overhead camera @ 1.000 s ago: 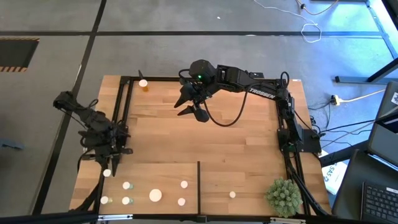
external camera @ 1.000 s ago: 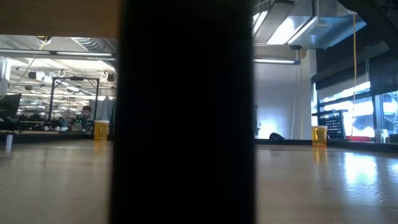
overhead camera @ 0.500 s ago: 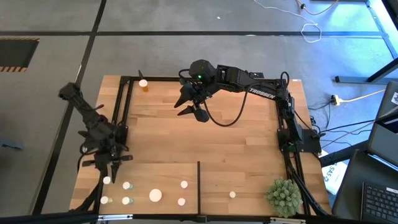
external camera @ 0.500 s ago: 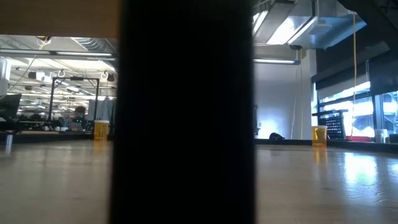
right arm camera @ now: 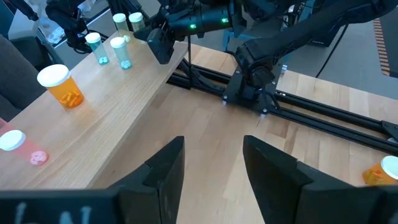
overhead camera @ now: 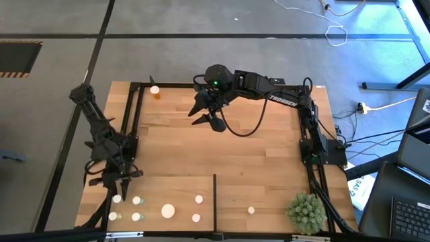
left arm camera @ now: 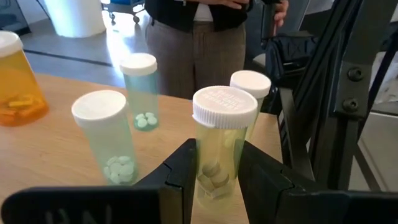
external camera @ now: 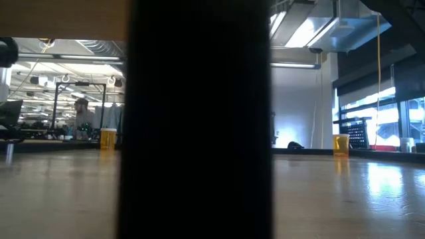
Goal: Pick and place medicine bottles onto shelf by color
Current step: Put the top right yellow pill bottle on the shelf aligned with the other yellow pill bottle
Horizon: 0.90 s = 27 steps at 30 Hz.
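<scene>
**Left arm carries a greenish bottle down onto the shelf**

Our left gripper (left arm camera: pixel 214 180) has its fingers (left arm camera: pixel 183 171) clamped on a yellow-green bottle (left arm camera: pixel 219 143), white cap up, tablets showing in its base. In the high view that gripper (overhead camera: pixel 118 183) now sits at about 8 o'clock on the table, over the near-left corner of the shelf (overhead camera: pixel 181 185); a second ago it was farther back, so we have moved the load toward the row. Just beside it stand two pale green bottles (left arm camera: pixel 112 137), a white-capped one behind, and an orange bottle (left arm camera: pixel 18 87) farther along. We judge the bottle is arriving among its own colour, and release is what remains.

Our right gripper (overhead camera: pixel 208 115) hangs at 12 o'clock, fingers apart and holding nothing, unmoved. One orange bottle (overhead camera: pixel 155 91) waits at 11 o'clock, off the shelf, still to be fetched.
</scene>
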Each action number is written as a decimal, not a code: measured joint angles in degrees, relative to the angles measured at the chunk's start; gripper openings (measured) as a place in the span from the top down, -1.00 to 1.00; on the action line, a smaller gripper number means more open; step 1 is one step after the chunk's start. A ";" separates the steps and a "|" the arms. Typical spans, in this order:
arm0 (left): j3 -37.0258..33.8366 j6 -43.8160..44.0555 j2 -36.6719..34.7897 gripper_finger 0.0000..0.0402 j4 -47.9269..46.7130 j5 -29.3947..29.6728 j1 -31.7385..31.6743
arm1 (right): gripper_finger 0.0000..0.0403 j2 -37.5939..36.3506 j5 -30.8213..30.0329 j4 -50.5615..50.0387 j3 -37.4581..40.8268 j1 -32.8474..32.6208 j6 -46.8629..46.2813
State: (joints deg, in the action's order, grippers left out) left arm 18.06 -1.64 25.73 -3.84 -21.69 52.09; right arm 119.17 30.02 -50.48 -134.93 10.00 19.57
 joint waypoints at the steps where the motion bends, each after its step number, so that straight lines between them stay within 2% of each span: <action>1: 0.00 -0.03 0.21 0.54 0.12 0.53 0.38 | 0.17 0.00 0.00 0.02 -0.02 0.00 -0.02; 21: 0.04 4.58 1.60 0.54 -1.29 8.77 5.98 | 0.17 0.00 0.00 0.01 -0.01 -0.01 -0.01; 27: 0.04 4.58 1.60 0.54 -1.46 8.98 6.12 | 0.17 0.00 0.00 0.01 -0.02 -0.02 -0.01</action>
State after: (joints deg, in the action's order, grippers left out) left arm 18.11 2.94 27.33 -5.30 -12.71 58.22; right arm 119.17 30.02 -50.46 -134.96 9.98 19.56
